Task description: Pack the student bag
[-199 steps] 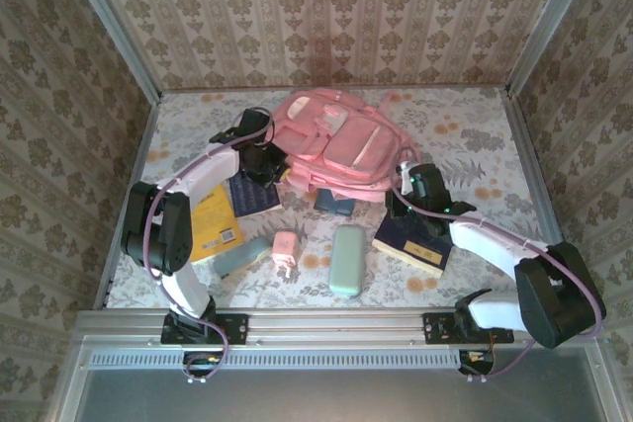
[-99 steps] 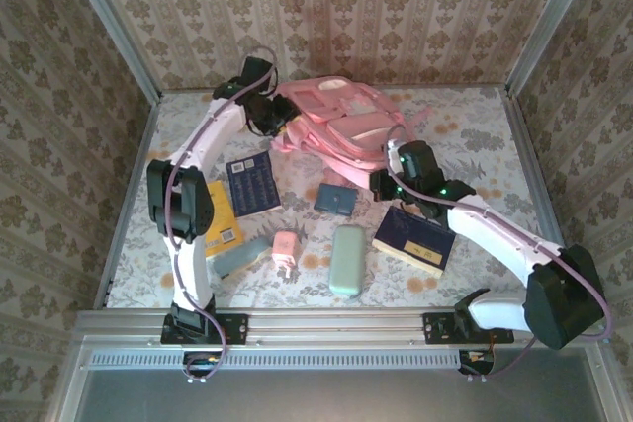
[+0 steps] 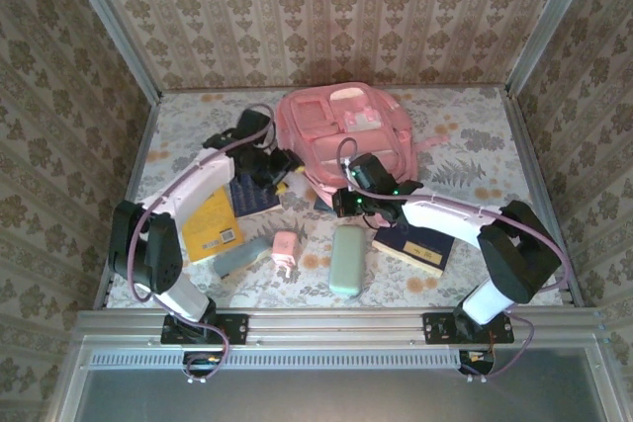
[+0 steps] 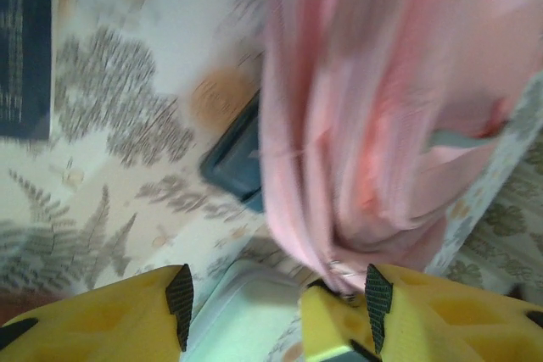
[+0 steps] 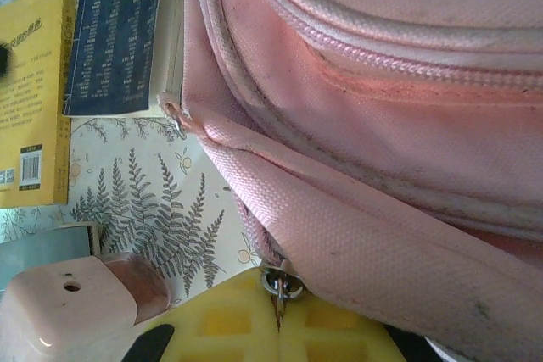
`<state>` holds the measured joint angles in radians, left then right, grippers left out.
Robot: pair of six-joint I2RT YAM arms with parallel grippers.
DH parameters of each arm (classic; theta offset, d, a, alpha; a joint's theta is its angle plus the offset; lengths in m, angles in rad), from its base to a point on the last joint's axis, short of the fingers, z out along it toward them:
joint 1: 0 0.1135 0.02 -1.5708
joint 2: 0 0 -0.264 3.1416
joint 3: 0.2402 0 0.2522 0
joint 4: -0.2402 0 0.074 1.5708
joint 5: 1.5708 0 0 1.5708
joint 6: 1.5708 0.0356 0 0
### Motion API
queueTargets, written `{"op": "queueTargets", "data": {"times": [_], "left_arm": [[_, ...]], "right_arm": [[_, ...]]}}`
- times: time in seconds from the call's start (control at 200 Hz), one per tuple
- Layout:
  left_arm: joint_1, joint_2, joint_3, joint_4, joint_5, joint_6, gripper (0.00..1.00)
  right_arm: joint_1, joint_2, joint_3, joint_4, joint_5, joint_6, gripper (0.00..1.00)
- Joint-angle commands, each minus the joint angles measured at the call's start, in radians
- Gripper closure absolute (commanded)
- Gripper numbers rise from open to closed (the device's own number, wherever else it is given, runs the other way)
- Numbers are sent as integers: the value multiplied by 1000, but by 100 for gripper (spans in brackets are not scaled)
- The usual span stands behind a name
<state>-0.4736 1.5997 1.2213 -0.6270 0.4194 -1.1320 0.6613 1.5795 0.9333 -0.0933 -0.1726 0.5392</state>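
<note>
Left gripper spread wide; right gripper clamps student bag zipper pull.

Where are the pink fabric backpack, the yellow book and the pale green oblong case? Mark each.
pink fabric backpack (image 3: 341,140): top view, front pocket panel.
yellow book (image 3: 213,224): top view, middle of cover.
pale green oblong case (image 3: 347,260): top view, middle of lid.
</note>
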Motion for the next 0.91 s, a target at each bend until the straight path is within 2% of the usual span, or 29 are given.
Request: {"op": "queueTargets", "data": {"times": [0.0, 0.175, 0.56, 0.65, 0.72, 0.79, 0.9], "left_arm": [[-25, -15, -37, 83, 33, -95, 41], [-57, 44, -33, 159, 48, -137, 44], [-106, 164, -4, 261, 70, -183, 58], [-99, 179, 5, 261, 61, -182, 69], [-90, 187, 18, 257, 56, -176, 87], [-81, 190, 36, 236, 48, -165, 100], [-67, 185, 69, 193, 28, -141, 100]], "right_arm": [[14, 6, 47, 105, -1, 30, 100], [26, 14, 45, 109, 3, 28, 100], [26, 43, 42, 112, 0, 31, 100], [26, 51, 43, 102, 4, 27, 100], [26, 50, 44, 79, 20, 11, 100], [26, 48, 51, 30, 54, -10, 100], [26, 39, 61, -44, 128, -51, 100]]}}
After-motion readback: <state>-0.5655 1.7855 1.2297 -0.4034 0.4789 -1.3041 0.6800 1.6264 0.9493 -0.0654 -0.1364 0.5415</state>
